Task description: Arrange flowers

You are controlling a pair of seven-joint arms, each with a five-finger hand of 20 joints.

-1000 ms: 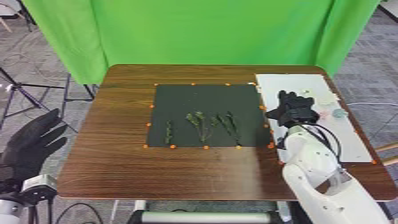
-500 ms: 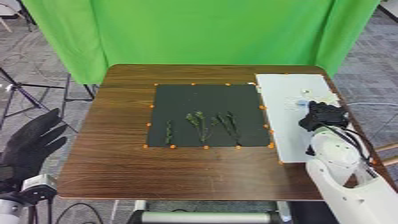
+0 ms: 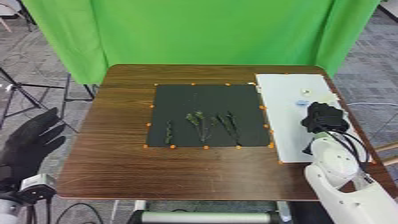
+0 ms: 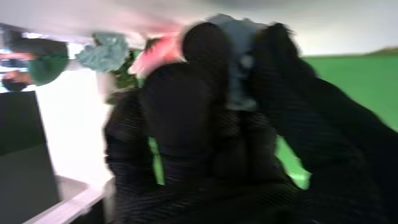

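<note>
R hand (image 3: 325,118) is over the white sheet (image 3: 289,135), can't tell if it's gripping the blue-gray flower (image 4: 239,55) w/ pink flower (image 4: 161,54) nearby — L hand (image 3: 27,145) is spread open, left of the table (image 3: 178,175) — sprigs (image 3: 200,120) on black mat (image 3: 187,100) btw

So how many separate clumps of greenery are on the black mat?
3 on the black mat: a thin sprig toward its left, a middle clump and a right clump. Single stems may be hidden within clumps.
</note>
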